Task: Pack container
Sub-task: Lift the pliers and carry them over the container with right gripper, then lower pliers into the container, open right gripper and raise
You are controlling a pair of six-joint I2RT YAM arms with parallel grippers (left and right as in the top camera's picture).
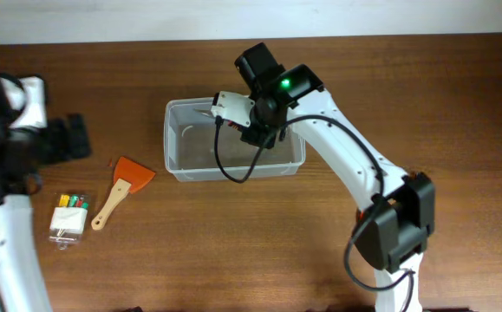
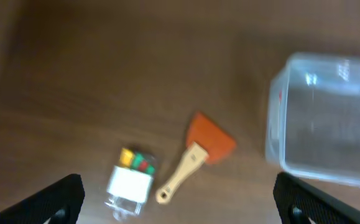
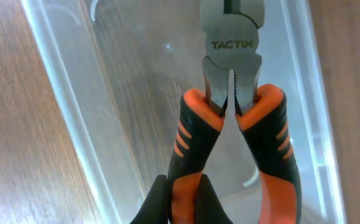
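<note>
Placing step judged in hand: pliers [image 3: 232,99] are pinched by one handle in the right gripper [image 3: 183,202], over the container [image 1: 174,165] floor, near table centre. Left gripper [image 2: 180,202] is spread, empty. Lowering and release are called for next; scraper [image 1: 127,184], at container's 8 o'clock, is not yet packed

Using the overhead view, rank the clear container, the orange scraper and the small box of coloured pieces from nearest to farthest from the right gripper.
1. Container: the right gripper, holding pliers, sits over it.
2. Orange scraper: on the table, left of the container.
3. Small box of coloured pieces: farthest left, beyond the scraper.
</note>
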